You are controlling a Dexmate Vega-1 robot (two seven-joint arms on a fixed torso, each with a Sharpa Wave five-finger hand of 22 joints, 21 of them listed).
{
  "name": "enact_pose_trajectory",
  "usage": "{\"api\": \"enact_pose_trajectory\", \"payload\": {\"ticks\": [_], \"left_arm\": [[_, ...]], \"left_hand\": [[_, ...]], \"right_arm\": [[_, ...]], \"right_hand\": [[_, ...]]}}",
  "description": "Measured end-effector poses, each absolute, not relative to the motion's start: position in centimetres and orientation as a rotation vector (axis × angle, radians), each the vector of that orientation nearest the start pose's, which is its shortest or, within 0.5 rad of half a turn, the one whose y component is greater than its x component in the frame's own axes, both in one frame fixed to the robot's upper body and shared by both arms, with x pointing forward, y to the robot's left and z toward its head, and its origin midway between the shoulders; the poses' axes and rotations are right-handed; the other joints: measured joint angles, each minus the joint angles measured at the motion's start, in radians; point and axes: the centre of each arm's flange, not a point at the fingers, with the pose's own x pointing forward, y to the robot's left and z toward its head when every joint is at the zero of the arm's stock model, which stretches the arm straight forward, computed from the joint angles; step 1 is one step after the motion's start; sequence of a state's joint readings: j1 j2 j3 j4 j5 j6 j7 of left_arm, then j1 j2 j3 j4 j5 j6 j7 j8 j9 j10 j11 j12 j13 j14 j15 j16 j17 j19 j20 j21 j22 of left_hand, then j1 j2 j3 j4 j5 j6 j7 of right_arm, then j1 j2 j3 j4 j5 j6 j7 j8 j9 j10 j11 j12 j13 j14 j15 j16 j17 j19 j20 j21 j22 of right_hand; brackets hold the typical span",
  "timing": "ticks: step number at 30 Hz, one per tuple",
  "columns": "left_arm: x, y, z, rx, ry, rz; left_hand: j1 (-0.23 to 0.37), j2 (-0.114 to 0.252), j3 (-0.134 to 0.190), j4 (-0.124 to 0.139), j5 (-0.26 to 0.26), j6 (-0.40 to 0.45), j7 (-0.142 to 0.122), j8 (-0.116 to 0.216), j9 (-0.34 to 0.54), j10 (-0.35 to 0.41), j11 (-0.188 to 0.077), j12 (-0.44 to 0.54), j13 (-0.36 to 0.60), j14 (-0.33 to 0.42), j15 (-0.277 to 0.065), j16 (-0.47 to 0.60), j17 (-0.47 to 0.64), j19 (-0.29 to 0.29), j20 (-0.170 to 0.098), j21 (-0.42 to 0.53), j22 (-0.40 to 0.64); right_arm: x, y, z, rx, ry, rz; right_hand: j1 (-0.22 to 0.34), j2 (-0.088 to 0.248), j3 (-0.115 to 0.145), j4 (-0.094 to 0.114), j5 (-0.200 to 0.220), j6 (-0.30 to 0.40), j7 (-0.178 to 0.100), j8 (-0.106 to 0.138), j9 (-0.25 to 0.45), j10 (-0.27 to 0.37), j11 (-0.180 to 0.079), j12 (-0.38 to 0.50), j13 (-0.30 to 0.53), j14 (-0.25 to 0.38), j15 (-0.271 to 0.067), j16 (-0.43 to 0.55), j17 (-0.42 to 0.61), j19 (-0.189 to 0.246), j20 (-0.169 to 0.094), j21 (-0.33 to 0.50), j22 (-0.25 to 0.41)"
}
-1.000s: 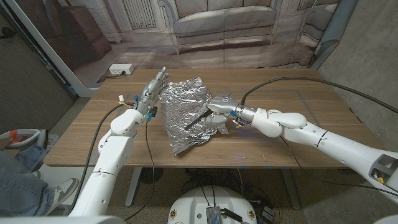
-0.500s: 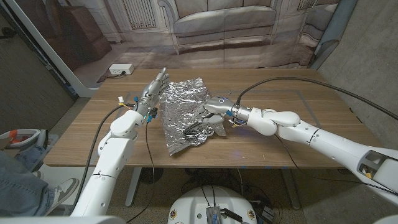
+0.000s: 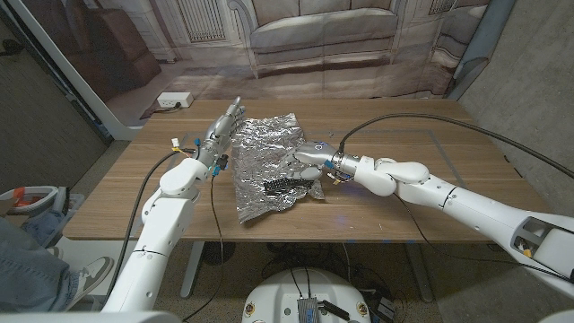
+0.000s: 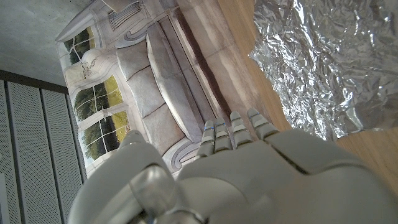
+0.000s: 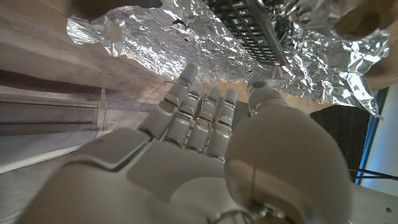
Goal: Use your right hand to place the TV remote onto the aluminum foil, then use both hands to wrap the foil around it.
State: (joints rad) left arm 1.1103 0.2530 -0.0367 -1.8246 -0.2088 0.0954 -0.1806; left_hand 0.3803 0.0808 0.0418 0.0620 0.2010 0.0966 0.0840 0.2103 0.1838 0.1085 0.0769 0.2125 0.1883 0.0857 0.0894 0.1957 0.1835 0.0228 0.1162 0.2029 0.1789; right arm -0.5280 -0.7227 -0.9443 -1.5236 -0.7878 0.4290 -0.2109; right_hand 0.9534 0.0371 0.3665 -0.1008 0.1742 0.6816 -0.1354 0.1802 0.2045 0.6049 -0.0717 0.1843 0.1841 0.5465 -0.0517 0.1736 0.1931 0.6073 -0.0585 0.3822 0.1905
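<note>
While the right hand (image 3: pixel 311 159) hovered at the right edge of the foil (image 3: pixel 260 157), its fingers (image 5: pixel 205 118) were stretched out and a little apart, gripping nothing. Just beside it the remote (image 3: pixel 285 184) lay flat on the crinkled sheet, buttons up. At the foil's left edge the left hand (image 3: pixel 222 126) reached forward, fingers straight, holding nothing, above the wooden worktop (image 3: pixel 466 179).

left hand (image 4: pixel 249 168): pale back in the foreground, fingers (image 4: pixel 239 127) straight and close together, holding nothing | foil (image 4: pixel 329 59): crinkled sheet on the wooden surface (image 4: pixel 233 56), just past the fingertips, not touched | backdrop (image 4: pixel 137 81): printed sofa and windows behind the surface
</note>
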Motion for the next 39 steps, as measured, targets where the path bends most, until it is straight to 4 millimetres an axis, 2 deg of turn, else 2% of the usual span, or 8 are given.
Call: {"api": "enact_pose_trajectory", "payload": {"ticks": [7, 14, 17, 19, 23, 32, 39], "left_arm": [[56.9, 27.8, 0.7, 0.128, -0.615, -0.185], [57.0, 27.9, 0.8, 0.155, -0.609, -0.178], [56.9, 27.9, 0.9, 0.181, -0.608, -0.172], [56.8, 28.0, 0.9, 0.196, -0.609, -0.162], [56.6, 28.0, 0.6, 0.221, -0.607, -0.148], [55.1, 28.1, -0.4, 0.297, -0.633, -0.096], [53.8, 28.0, -2.0, 0.378, -0.642, -0.065]], "left_hand": [[0.000, 0.000, 0.000, 0.000, 0.000, 0.000, 0.000, 0.000, 0.000, 0.000, 0.000, 0.000, 0.000, 0.000, 0.000, 0.000, 0.000, 0.000, 0.000, 0.000, 0.000], [0.007, 0.008, -0.001, -0.005, 0.000, 0.000, 0.000, -0.008, 0.000, -0.002, -0.002, 0.000, 0.000, 0.000, 0.000, 0.000, 0.000, -0.006, 0.006, 0.000, 0.000], [0.014, 0.014, 0.004, -0.010, 0.000, 0.000, 0.000, -0.008, 0.000, 0.002, -0.009, 0.000, 0.000, 0.000, 0.000, -0.001, 0.000, -0.006, 0.006, 0.000, 0.000], [0.016, 0.016, 0.006, -0.012, 0.000, -0.002, -0.002, -0.008, 0.000, 0.002, -0.009, 0.000, 0.000, 0.000, 0.000, -0.004, 0.000, -0.006, 0.006, 0.000, 0.000], [0.035, 0.014, 0.012, -0.017, 0.000, -0.002, -0.002, -0.008, 0.000, 0.002, -0.009, 0.000, 0.000, 0.000, 0.000, -0.004, 0.000, -0.006, 0.006, 0.000, 0.000], [0.075, 0.022, 0.025, -0.045, 0.000, 0.016, -0.012, -0.003, 0.000, 0.022, -0.029, 0.000, 0.000, 0.018, -0.018, -0.004, -0.002, -0.006, 0.006, 0.000, 0.000], [0.096, 0.018, 0.032, -0.059, 0.000, 0.031, -0.016, 0.001, 0.000, 0.038, -0.045, 0.000, 0.000, 0.030, -0.030, 0.001, -0.002, -0.002, 0.002, 0.000, 0.000]], "right_arm": [[57.4, -9.6, -3.2, -1.640, -1.199, 0.448], [56.0, -10.0, -3.2, -1.630, -1.198, 0.434], [55.6, -10.1, -3.2, -1.627, -1.189, 0.418], [55.1, -10.2, -3.3, -1.622, -1.190, 0.414], [54.4, -10.4, -3.5, -1.619, -1.183, 0.395], [53.1, -11.1, -4.3, -1.625, -1.155, 0.328], [52.5, -11.6, -5.1, -1.622, -1.119, 0.282]], "right_hand": [[-0.016, -0.004, -0.009, 0.004, 0.002, -0.022, 0.010, 0.000, 0.000, -0.012, 0.009, 0.000, 0.000, -0.020, 0.002, 0.000, -0.003, -0.014, 0.003, -0.004, 0.000], [-0.016, -0.004, -0.010, 0.004, 0.004, -0.070, 0.005, 0.000, 0.000, -0.053, 0.015, 0.000, 0.000, -0.054, 0.004, 0.000, -0.003, -0.035, 0.003, -0.019, -0.005], [-0.016, -0.004, -0.013, -0.003, 0.004, -0.078, 0.003, 0.000, 0.000, -0.061, 0.014, 0.000, 0.000, -0.064, 0.004, 0.000, -0.003, -0.040, 0.009, -0.023, -0.005], [-0.016, -0.004, -0.012, -0.004, 0.004, -0.086, 0.003, 0.000, 0.000, -0.065, 0.016, 0.000, 0.000, -0.066, 0.005, 0.000, -0.002, -0.046, 0.003, -0.024, -0.005], [-0.016, -0.004, -0.012, -0.004, 0.004, -0.100, 0.003, 0.000, 0.000, -0.080, 0.016, 0.000, 0.000, -0.082, 0.006, 0.000, -0.007, -0.057, 0.006, -0.028, -0.005], [-0.025, -0.013, -0.015, -0.013, 0.004, -0.147, 0.000, 0.000, 0.000, -0.122, 0.013, 0.000, 0.005, -0.122, 0.007, 0.000, -0.007, -0.089, 0.010, -0.043, -0.005], [-0.033, -0.013, -0.015, -0.013, 0.012, -0.164, -0.001, 0.000, 0.000, -0.137, 0.017, 0.000, 0.005, -0.128, 0.011, 0.000, -0.007, -0.088, 0.010, -0.050, -0.004]]}}
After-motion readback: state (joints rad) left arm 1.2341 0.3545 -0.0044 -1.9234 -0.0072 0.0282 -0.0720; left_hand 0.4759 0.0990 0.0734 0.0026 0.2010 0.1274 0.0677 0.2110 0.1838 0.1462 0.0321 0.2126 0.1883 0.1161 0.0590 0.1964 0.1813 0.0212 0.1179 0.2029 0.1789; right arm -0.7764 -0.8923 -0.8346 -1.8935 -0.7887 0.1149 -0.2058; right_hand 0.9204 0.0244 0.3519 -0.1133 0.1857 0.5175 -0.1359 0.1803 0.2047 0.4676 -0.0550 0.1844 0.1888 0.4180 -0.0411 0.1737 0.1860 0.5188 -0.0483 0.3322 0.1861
